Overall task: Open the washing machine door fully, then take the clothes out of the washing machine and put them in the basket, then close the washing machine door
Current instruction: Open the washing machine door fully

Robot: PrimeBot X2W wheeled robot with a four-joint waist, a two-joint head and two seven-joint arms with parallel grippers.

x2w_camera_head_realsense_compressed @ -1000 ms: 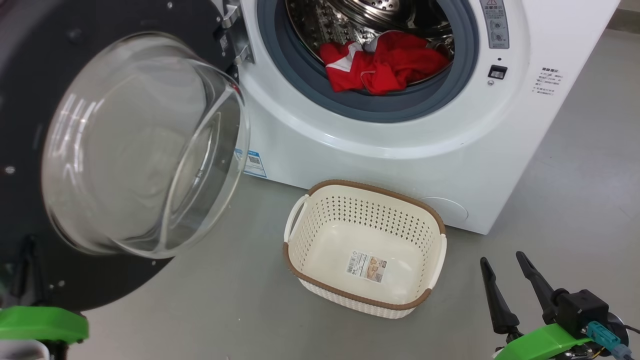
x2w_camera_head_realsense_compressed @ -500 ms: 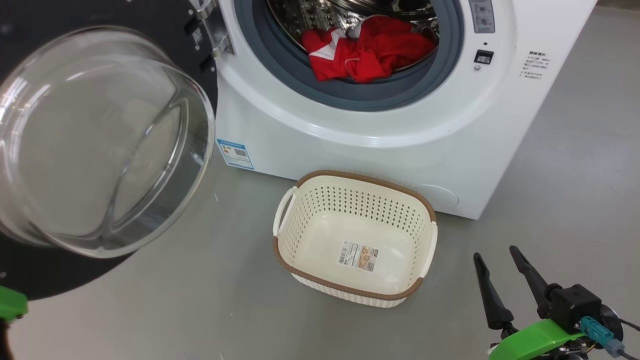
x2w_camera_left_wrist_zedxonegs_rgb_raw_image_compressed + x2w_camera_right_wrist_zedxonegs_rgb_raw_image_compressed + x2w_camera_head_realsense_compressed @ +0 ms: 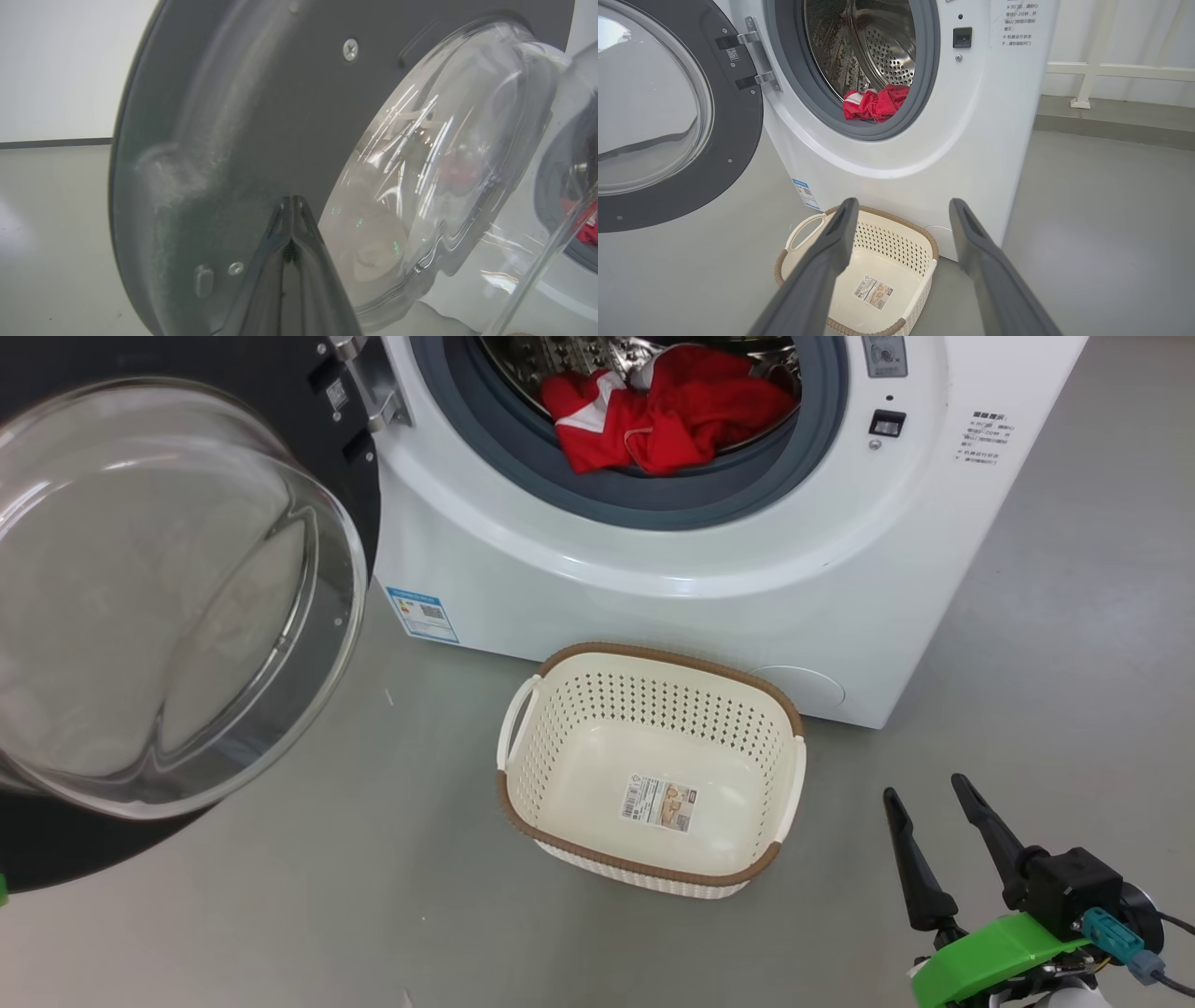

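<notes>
Washing machine door is swung wide open at 9 o'clock in the head view: glossy black rim, big bulging clear glass bowl in the middle. The clothes, bright red with a bit of white, sit bunched at the front of the steel drum up at 12 o'clock, against the grey gasket of the white washing machine. The cream basket with the brown rim sits on the grey floor just in front of the machine, with a sticker on its bottom. Right end effector hangs at 5 o'clock, fingers spread wide, holding nothing. Left end effector is pinched together, tips right by the door's dark inner face. Can't tell if they're touching it.
</notes>
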